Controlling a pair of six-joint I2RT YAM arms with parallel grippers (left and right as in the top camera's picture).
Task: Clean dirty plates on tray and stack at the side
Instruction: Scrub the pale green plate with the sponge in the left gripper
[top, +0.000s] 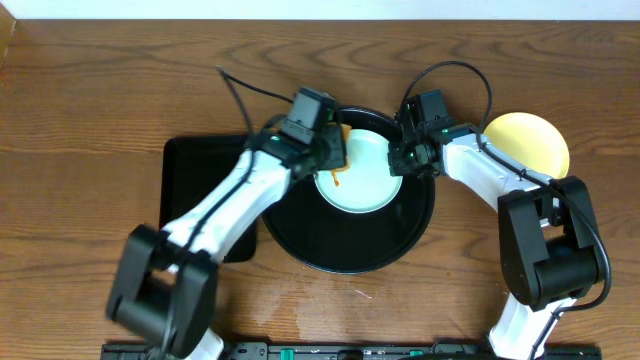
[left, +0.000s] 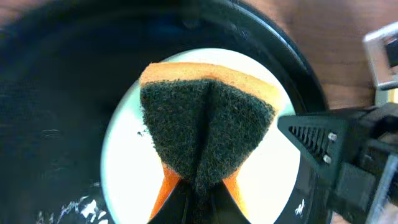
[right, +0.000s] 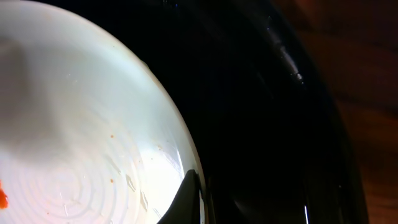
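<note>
Task approx. midway, by my read. Yellow plate (top: 527, 143) is off the tray, on bare surface nr the far right corner. No smear visible on it, though part is hidden by the right arm. Nothing is stacked on it yet.

Mint plate (top: 365, 180) is the one being worked. It sits in the far half of the round black tray (top: 345, 250) w/ an orange smear (top: 338, 180) on its left side, so not clean. No third plate shows in any view; can't tell if one lies under the mint plate.

Left pincer (left: 199, 202) is clamped on a sponge (left: 205, 124), green scrub face toward the wrist cam, orange foam behind. It's held over the plate's far left rim; contact w/ the plate can't be judged. Right pincer (right: 198, 200) straddles the plate's right rim, one finger over the plate, the other on the tray side. It looks closed on the rim, prob. steadying.

Left to do: scrub the smear, lift the plate out, set it on the yellow plate.

Containers:
- Round black tray holds only the mint plate, plus some wet gleam.
- Rectangular black tray (top: 195, 170) sits toward the left edge, just beside the round one. Nothing is seen in the part that shows; the rest is under the left arm.
</note>
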